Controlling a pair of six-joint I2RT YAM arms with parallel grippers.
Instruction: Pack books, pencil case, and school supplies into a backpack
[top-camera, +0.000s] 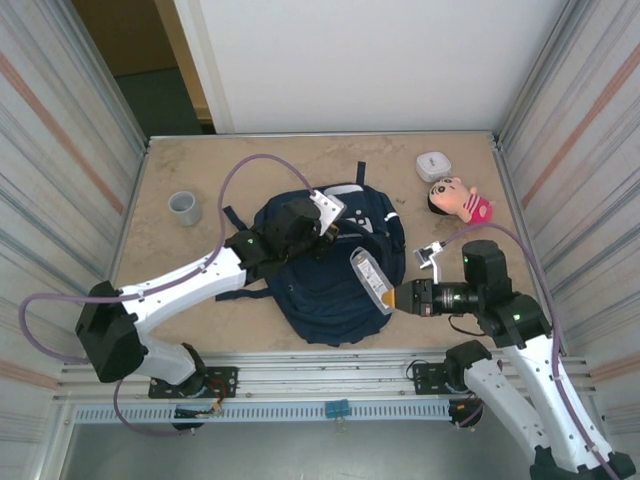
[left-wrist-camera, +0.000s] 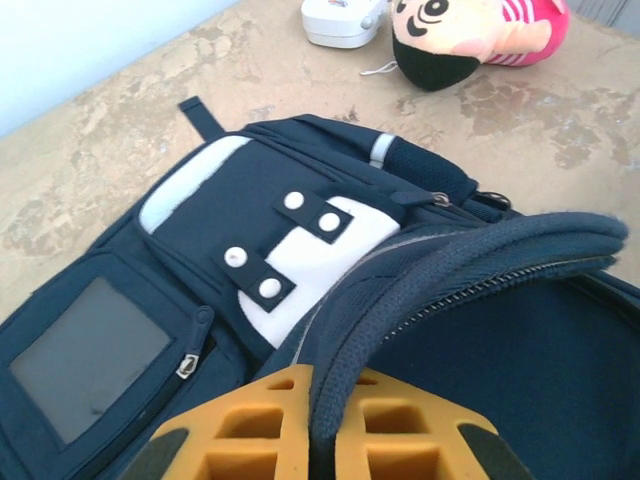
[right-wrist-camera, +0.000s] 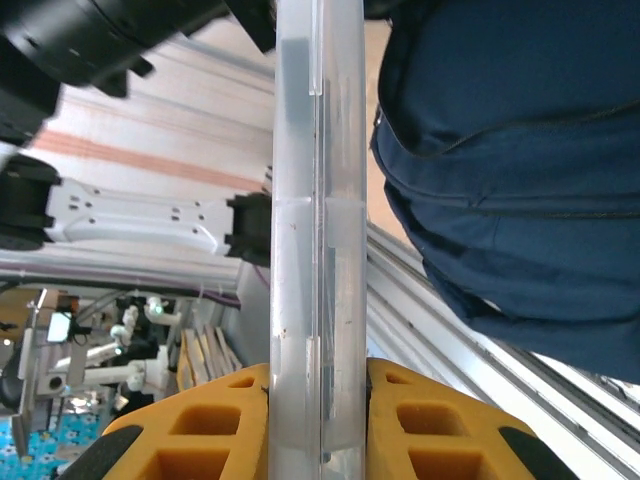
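Holding the pencil case (right-wrist-camera: 315, 200) edge-on in the right gripper (right-wrist-camera: 318, 425), pads narrowed onto its thin sides, with nearly the whole length sticking out ahead of the fingertips. Just beside that case, off one flank, navy folds of the backpack (right-wrist-camera: 520, 150). From overhead, poised above the bag's near side towards the right arm. Apparently not yet inside the opening, though hard to judge the height from that angle.

Pinching the raised rim (left-wrist-camera: 470, 255) of the backpack's mouth in the left gripper (left-wrist-camera: 322, 420), pads all but together with only the padded edge between them. Directly ahead of those fingertips, the front pocket (left-wrist-camera: 250, 215) with its white patches and snap straps. Lower and off to one side, the dark square patch (left-wrist-camera: 90, 350). Far beyond, on the table (left-wrist-camera: 520, 120), the white rounded case (left-wrist-camera: 340, 20) and the pink-clothed doll (left-wrist-camera: 480, 35), well apart from the bag.

Risks, as a judgement:
- Gripped at one end only, on what looks like smooth plastic, so likely to pivot or slide in the pads on catching the rim or a fold.
- Only a thin pinch on soft fabric, so liable to pull free and let the mouth sag shut across the case's path.
- Worth keeping in line with the opening, to avoid shoving the whole bag along the table.
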